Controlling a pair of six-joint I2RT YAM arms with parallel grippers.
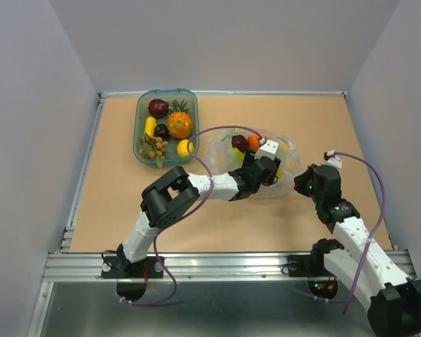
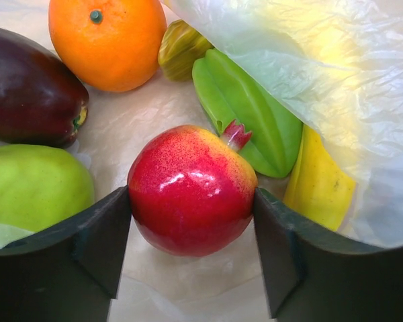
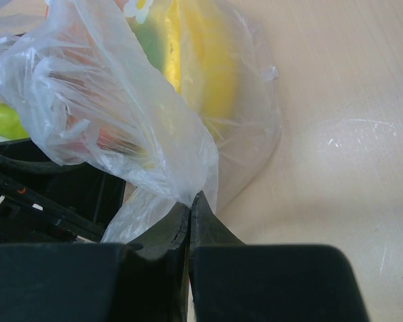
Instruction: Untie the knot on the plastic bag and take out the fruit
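Note:
The clear plastic bag [image 1: 289, 153] lies open right of centre, and no knot shows. My left gripper [image 1: 272, 170] reaches into it. In the left wrist view its fingers [image 2: 107, 235] press both sides of a red pomegranate [image 2: 188, 181] lying on the bag's plastic. Around it lie an orange [image 2: 107, 40], a dark purple fruit [image 2: 27, 87], a green fruit [image 2: 33, 184], a green star-shaped piece [image 2: 248, 114] and a banana [image 2: 319, 181] under the plastic. My right gripper [image 3: 190, 200] is shut on the bag's edge [image 3: 121, 100], at the bag's right side [image 1: 303, 184].
A green-tinted tray [image 1: 139, 123] at the back left holds a pineapple [image 1: 179, 123], a dark red fruit [image 1: 158, 107], a cluster of brownish balls [image 1: 154, 146] and other pieces. A yellow lemon [image 1: 185, 148] lies in the tray. Walls enclose the table on three sides.

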